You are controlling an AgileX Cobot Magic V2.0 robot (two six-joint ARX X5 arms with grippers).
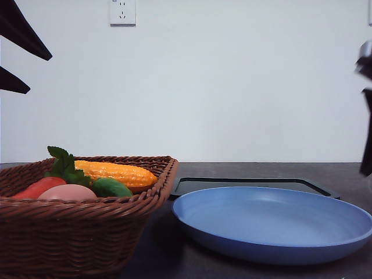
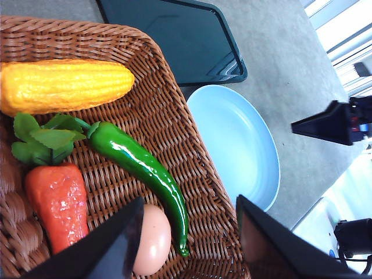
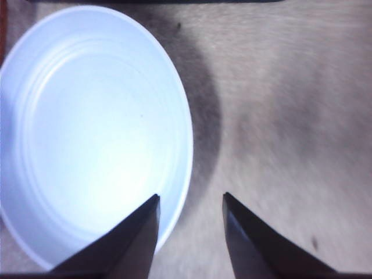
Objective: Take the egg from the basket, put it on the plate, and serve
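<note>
**Left tool lined up over the egg, right tool moving in on the plate**

The egg (image 2: 152,239) lies in the basket (image 2: 174,133), in the corner nearest the left tool (image 2: 189,238). One finger of that tool already overlaps the egg's side in the left wrist view, while the other finger sits out past the basket's rim. The tool is spread wide and holds nothing. That width looks chosen to straddle the egg, though the gap is centred beside it rather than on it, so a small shift toward the egg seems needed before closing.

A green pepper (image 2: 139,165) runs just beside the egg, between it and the middle of the tool's gap. It is likely to get nudged or caught if the fingers close where they are. The carrot (image 2: 58,200) lies on the far side of the egg from the pepper, and the corn (image 2: 64,86) is well away from the tool.

The right tool (image 3: 190,232) is also parted and empty, moving above the worktop (image 3: 290,128) with the plate's (image 3: 87,128) rim just under one finger. It seems on its way to take the plate's edge for serving. The plate is bare, and beyond it lies a black tray (image 1: 250,185).
</note>
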